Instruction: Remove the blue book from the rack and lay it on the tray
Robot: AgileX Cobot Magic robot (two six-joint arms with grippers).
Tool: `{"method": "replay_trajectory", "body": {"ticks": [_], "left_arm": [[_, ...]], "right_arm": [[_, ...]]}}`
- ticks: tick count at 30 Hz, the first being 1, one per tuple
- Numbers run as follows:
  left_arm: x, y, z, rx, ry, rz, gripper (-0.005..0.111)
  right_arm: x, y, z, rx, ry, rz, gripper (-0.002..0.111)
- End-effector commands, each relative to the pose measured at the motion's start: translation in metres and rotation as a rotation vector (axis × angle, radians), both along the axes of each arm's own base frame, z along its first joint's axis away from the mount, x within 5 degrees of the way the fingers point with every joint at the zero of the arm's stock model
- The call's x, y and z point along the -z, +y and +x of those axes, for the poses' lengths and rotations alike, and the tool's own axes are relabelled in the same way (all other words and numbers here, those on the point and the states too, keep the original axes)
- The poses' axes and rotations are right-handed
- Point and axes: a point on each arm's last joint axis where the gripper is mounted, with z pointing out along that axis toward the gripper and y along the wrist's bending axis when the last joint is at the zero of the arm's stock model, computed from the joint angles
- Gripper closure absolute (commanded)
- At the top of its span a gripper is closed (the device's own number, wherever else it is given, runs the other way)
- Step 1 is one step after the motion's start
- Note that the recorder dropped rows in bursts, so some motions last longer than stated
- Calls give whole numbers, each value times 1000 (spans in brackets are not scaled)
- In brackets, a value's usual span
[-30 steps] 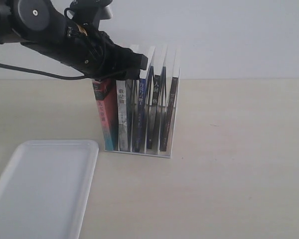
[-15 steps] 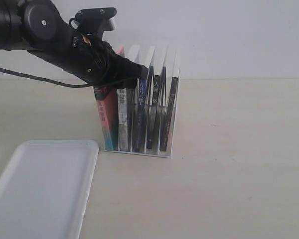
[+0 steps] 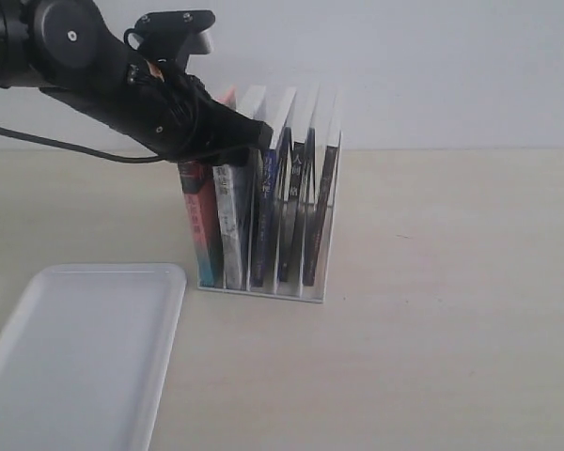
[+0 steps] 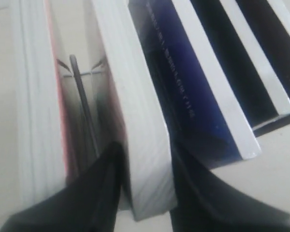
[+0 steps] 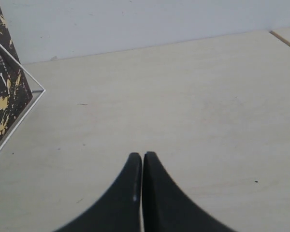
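The white wire rack (image 3: 331, 230) holds several upright books. The blue book (image 3: 266, 216) stands third from the left, and its dark blue cover (image 4: 183, 82) shows in the left wrist view. My left gripper (image 3: 254, 141) reaches in over the book tops from the left. In the wrist view the left gripper (image 4: 145, 147) has its fingers pressed on both sides of the white page block of the white-grey book (image 4: 140, 121), with the blue book just outside one finger. The white tray (image 3: 85, 357) lies front left. My right gripper (image 5: 142, 155) is shut on nothing above the bare table.
A red-spined book (image 3: 202, 225) fills the leftmost slot and two black-spined books (image 3: 305, 225) stand right of the blue one. The right wrist view catches the rack's wire corner (image 5: 19, 116) and a black-and-gold cover (image 5: 5, 92). A pale wall runs behind the table.
The left arm has drawn back a little to the left and up over the book tops. The rack and books have shifted slightly.
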Motion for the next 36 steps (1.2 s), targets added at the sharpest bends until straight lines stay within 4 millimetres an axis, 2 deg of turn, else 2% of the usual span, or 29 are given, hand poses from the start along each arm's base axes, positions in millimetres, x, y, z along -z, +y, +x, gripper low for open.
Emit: {"method": "replay_trajectory", "body": {"ticks": [1, 14, 27, 36], "left_arm": [[-25, 1, -7, -2, -67, -54, 102], [-54, 9, -17, 6, -174, -69, 102], [-60, 8, -12, 0, -256, -85, 102], [-49, 5, -6, -2, -242, -78, 102]], "right_arm": [[-1, 0, 0, 1, -12, -7, 108], [-1, 0, 0, 1, -12, -7, 108], [-1, 0, 0, 1, -12, -7, 108], [-1, 0, 0, 1, -12, -7, 108]]}}
